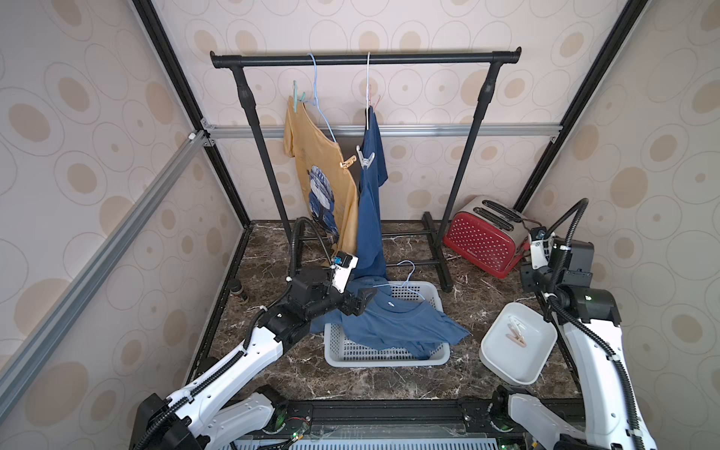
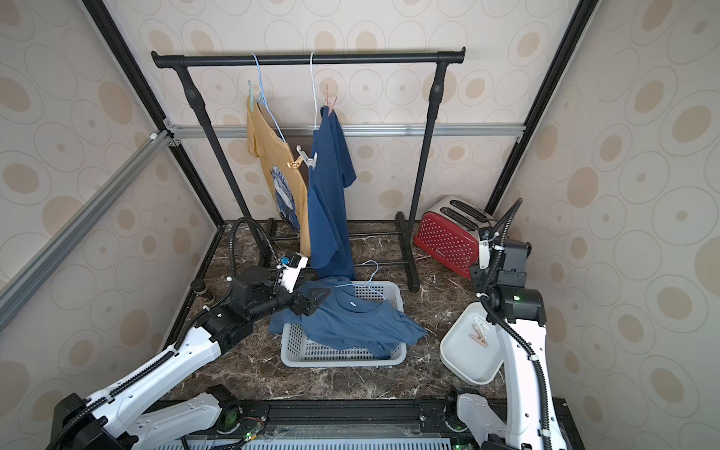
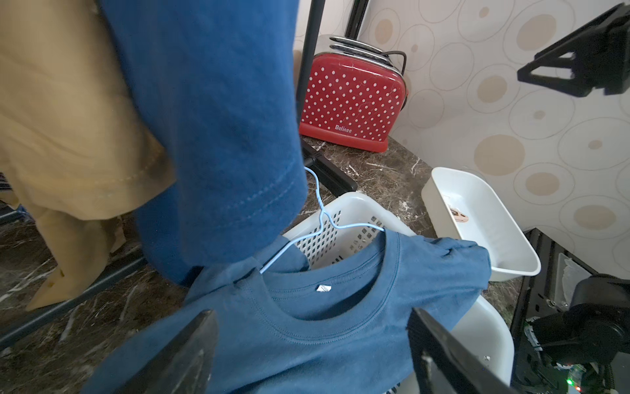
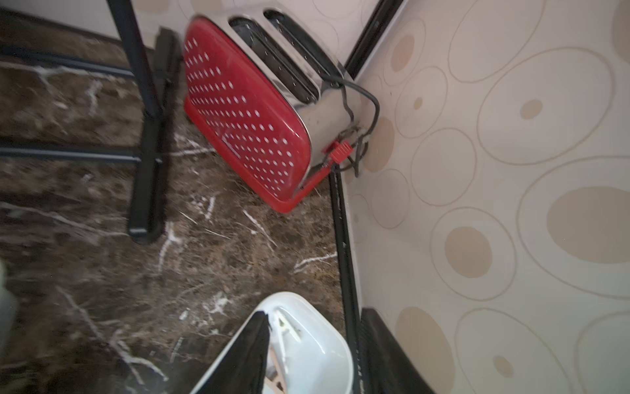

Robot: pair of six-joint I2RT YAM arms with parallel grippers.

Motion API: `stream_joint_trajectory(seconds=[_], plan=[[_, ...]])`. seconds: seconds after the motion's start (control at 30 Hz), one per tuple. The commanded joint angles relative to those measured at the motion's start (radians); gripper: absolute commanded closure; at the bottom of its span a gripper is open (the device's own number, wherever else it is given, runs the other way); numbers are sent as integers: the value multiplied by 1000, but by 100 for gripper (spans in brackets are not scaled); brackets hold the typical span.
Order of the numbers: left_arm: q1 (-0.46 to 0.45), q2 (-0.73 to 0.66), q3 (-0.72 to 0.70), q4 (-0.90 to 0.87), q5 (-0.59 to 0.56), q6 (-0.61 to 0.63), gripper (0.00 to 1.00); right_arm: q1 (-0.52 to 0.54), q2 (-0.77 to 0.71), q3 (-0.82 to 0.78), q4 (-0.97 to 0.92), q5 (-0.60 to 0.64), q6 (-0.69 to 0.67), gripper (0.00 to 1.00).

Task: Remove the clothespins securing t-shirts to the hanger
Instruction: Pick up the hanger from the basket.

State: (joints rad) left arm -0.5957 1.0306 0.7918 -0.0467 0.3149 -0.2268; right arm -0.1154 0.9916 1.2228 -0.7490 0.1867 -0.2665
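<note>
Left claw [image 3: 312, 312] was spread wide and empty, hovering over the blue t-shirt [image 3: 324, 341] lying across the basket [image 1: 385, 362]. Right claw [image 4: 315, 312] looked parted too, nothing in it, over the white bin [image 1: 506, 362] holding two clothespins [image 1: 516, 331]. Four other pins [image 1: 365, 157] clipped the yellow shirt [image 1: 307, 156] and hanging blue shirt [image 1: 370, 222] up on the rack [image 1: 428, 59].

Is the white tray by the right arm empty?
No, two clothespins lie inside the white tray, one white and one pinkish.

A red dotted toaster [image 4: 245, 116] stood on the marble surface [image 4: 102, 273]; near it, a white tray [image 4: 327, 354] held a pale clothespin [image 4: 286, 324].
</note>
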Motion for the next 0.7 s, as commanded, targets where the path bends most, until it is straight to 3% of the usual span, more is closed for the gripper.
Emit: stream_joint_trajectory(seconds=[0.0,0.23,0.37,0.5,0.67], plan=[[-1,-6,50,-37,-23,-1,12,80,3,24,-119,-75,247,52],[0,-7,62,-126,-59,-1,12,340,12,-30,-67,-87,450,46],[-1,-21,73,-193,-113,15,11,432,64,-68,29,-237,557,43],[0,-41,80,-246,-160,22,11,462,151,-127,182,-419,657,41],[0,-79,75,-311,-209,19,12,504,284,-126,288,-505,704,40]])
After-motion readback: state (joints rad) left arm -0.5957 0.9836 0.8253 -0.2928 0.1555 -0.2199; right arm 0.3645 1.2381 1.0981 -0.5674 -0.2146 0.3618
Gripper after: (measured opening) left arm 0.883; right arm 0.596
